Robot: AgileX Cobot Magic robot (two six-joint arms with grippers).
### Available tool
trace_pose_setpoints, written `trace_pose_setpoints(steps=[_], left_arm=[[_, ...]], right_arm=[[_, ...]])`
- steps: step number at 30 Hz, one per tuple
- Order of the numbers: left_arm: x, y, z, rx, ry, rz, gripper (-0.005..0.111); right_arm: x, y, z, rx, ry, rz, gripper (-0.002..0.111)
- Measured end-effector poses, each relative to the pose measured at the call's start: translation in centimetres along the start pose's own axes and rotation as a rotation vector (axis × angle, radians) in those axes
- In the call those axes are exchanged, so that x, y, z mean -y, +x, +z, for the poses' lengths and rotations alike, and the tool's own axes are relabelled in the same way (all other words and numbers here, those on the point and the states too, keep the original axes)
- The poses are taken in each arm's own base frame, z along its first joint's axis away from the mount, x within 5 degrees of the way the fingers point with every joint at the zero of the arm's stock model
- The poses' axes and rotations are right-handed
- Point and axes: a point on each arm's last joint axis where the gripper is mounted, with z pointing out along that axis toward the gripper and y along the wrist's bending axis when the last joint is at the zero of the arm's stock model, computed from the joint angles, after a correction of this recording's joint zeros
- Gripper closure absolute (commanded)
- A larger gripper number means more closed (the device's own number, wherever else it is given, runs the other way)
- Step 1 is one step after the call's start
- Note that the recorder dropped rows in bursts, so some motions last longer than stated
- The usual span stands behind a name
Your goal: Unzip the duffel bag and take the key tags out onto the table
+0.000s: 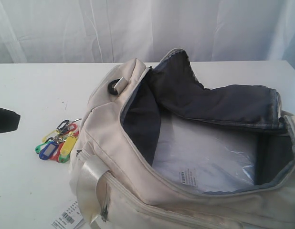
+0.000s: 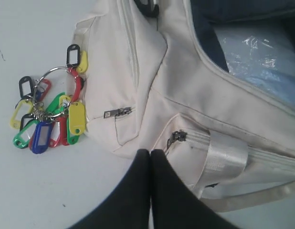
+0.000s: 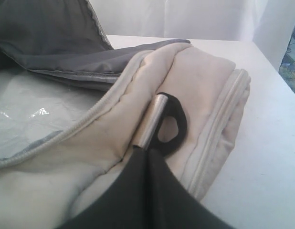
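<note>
Duffel bag (image 1: 128, 157): cream-white woven fabric, soft and slumped, lying on the white worktop (image 1: 33, 95). Main zip is undone and the top flap is thrown back, showing the dark grey matte lining (image 1: 219, 102). Crinkly clear plastic film (image 1: 214, 148) inside, with a printed slip (image 1: 188, 177) under it; the text is too small to read. Shiny satin strap (image 2: 226, 155) across the side pocket. Small grey metal zipper pulls (image 2: 118, 112) on the end and side pockets, both closed. Black plastic D-ring (image 3: 173, 126) on the bag's end, held by a glossy tab.

Key tags (image 1: 57, 143): flat rounded plastic in yellow, green, blue and red, with white label windows, bunched on metal rings (image 2: 54, 76). They're out on the worktop just beside the bag's end. White paper barcode tag (image 1: 68, 219) near the front edge, digits unreadable.

Left hand (image 2: 150, 152): black fingers pressed together, holding nothing, raised well clear of the bag. Right hand (image 3: 147, 150): closed, empty, tips right by the D-ring tab; contact unclear.
</note>
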Motion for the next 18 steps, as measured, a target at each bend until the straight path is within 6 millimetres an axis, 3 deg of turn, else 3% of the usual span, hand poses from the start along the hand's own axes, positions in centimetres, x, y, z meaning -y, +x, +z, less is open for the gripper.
trace_pose_setpoints(steps=[7,18], left_arm=[[-0.7,1.7,-1.1,0.131,-0.060,-0.049,0.107],[-3.7,6.9,2.1,0.348,-0.128,-0.520,0.107]], right_arm=[[0.0,0.0,0.0,0.000,0.000,0.000,0.108],[0.0,0.0,0.0,0.000,0.000,0.000,0.108]])
